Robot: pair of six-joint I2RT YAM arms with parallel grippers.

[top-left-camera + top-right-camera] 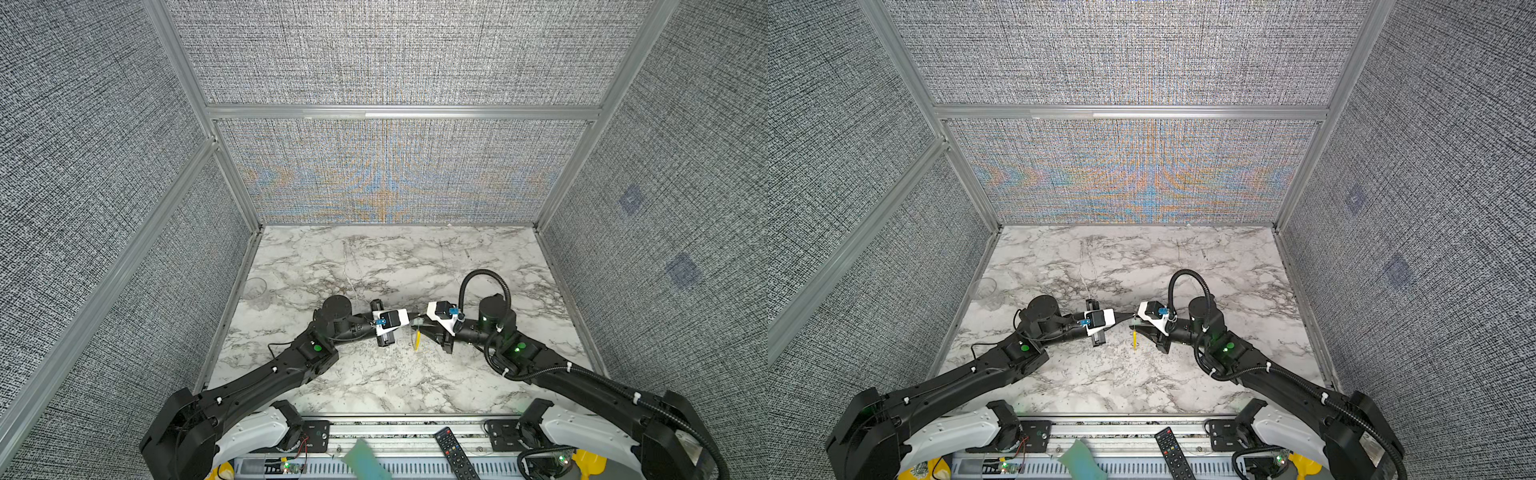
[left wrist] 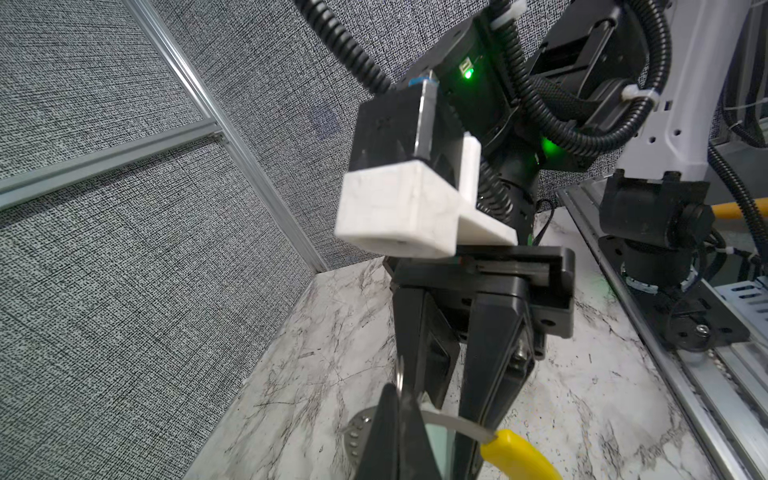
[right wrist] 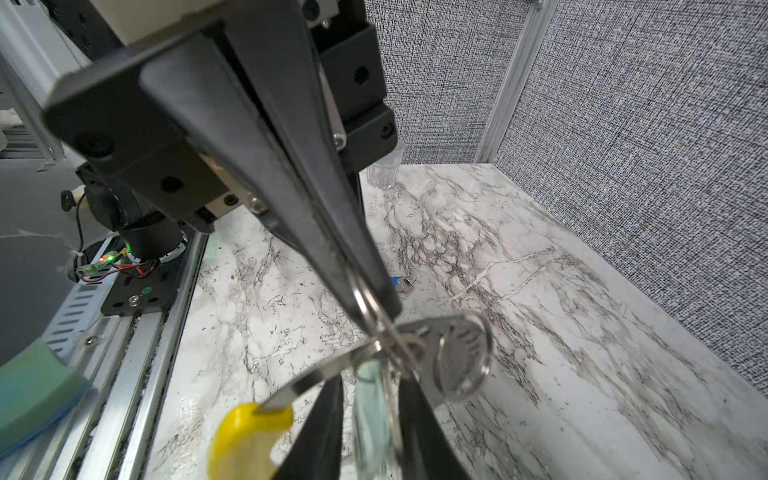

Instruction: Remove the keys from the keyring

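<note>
- left gripper (image 3: 376, 320): fingers clenched on keyring (image 3: 316, 376), right where the grey band meets the small metal ring (image 3: 488, 353)
- held up off the desk (image 3: 540, 332), so the loop hangs free with the yellow section (image 3: 245, 440) drooping; likely acts as the anchor
- right gripper (image 2: 453, 415) faces it nose to nose, fingers either side of the mint-green key (image 3: 370, 415); cannot tell if they pinch it yet
- blue key (image 3: 400, 282) lies alone on the desk, off the ring; judged one key done, mint one left
- risk: a straight pull may jam the key on the ring or yank the keyring out of the left grip
</note>
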